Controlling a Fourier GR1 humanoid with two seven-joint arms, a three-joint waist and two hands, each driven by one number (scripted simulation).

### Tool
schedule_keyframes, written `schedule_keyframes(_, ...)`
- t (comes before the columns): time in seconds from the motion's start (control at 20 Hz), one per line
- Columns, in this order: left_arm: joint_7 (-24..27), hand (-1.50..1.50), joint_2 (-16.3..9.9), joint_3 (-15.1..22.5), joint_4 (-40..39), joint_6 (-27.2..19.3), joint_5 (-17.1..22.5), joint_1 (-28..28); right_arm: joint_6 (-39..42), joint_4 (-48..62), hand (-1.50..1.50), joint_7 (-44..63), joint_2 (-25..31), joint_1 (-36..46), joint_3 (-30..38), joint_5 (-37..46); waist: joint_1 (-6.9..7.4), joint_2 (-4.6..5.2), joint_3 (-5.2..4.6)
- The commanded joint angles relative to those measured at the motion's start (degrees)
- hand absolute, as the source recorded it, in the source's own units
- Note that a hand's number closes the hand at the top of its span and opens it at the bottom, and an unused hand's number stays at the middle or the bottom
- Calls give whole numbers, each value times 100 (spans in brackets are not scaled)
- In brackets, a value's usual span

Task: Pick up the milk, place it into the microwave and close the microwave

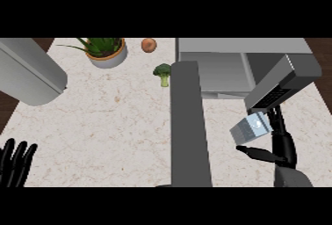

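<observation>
In the head view, your right hand [280,147] has the milk [251,128] pinched between fingers and thumb, lifted just in front of the microwave [220,66], whose door [190,127] stands open to the hand's left. Picking up looks done; placing inside and closing remain. Your left hand [16,162] rests open, far left.

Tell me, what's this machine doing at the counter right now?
The right robot hand is holding a small milk carton just in front of the microwave, whose door stands open. The milk is not inside yet. The left robot hand rests open at the counter's left edge. A potted plant and broccoli sit further back.
</observation>
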State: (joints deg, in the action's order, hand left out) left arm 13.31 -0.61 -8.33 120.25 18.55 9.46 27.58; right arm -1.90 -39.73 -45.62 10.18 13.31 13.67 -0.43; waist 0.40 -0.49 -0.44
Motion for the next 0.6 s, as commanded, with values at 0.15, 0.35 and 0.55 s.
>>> schedule_keyframes(0.15, -152, -150, -149, -166, 70, 25, 78, -227, -19, 1372, -150, -798, 8, 593, 330, -121, 44, 67, 53)
schedule_keyframes(0.35, 37, -150, 11, 0, 63, 86, 12, 118, 592, 1253, 150, -619, 6, 703, 476, -526, 45, 58, 51)
schedule_keyframes(0.55, 151, -150, -133, -254, -301, 220, 177, -62, 1031, 1384, 150, -807, -89, 707, 453, -658, 33, 57, 48)
